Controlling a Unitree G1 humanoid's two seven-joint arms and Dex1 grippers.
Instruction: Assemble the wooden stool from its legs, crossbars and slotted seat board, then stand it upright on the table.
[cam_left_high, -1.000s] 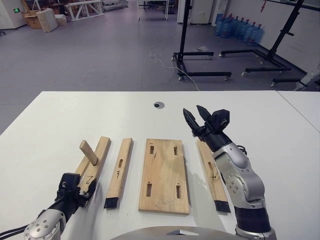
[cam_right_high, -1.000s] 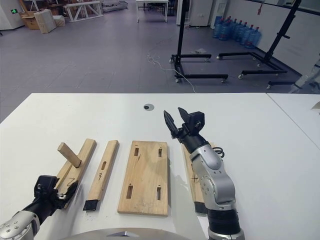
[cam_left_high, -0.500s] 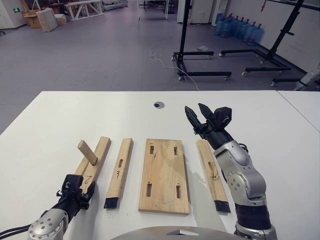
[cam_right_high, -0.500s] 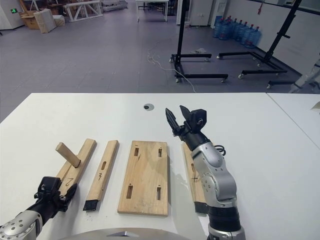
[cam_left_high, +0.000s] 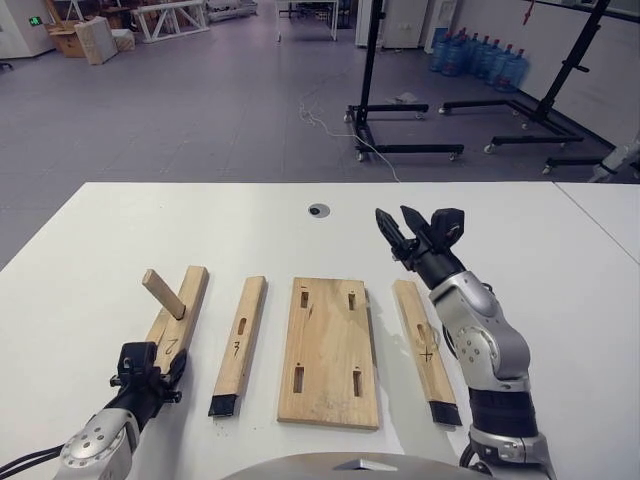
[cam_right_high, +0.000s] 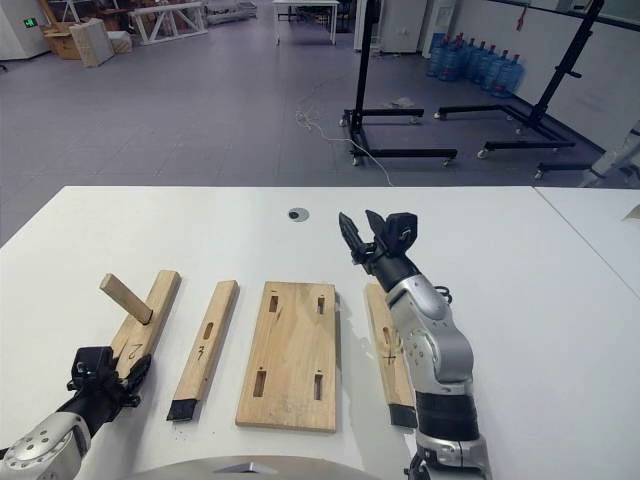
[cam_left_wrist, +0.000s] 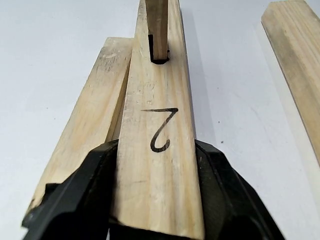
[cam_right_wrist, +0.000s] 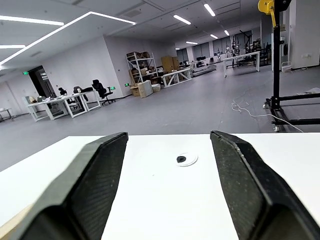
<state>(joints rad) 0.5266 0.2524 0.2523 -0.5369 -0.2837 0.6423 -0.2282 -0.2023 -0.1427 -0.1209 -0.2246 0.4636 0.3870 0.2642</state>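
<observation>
Left eye view looks down on a white table (cam_left_high: 100, 250) with the stool's parts lying flat in a row, unassembled. The slotted seat board (cam_left_high: 328, 350) lies in the middle, with four slots cut through it. Just right of it, apart, lies the right leg (cam_left_high: 424, 345), marked with a cross and dark at its near end. Left of the board lies the middle leg (cam_left_high: 240, 340), also dark-tipped. Farthest left is the leg marked 2 (cam_left_high: 175, 320). The left wrist view shows a second plank (cam_left_wrist: 85, 120) alongside it, touching. A short crossbar (cam_left_high: 162, 293) stands tilted in this leg's slot. The left gripper (cam_left_high: 150, 368) is clamped on the near end of the leg marked 2, one finger on each side. The right gripper (cam_left_high: 393, 216) is partly open, holding nothing, above the table beyond the right leg's far end. A small round hole (cam_left_high: 319, 210) sits far on the table.
</observation>
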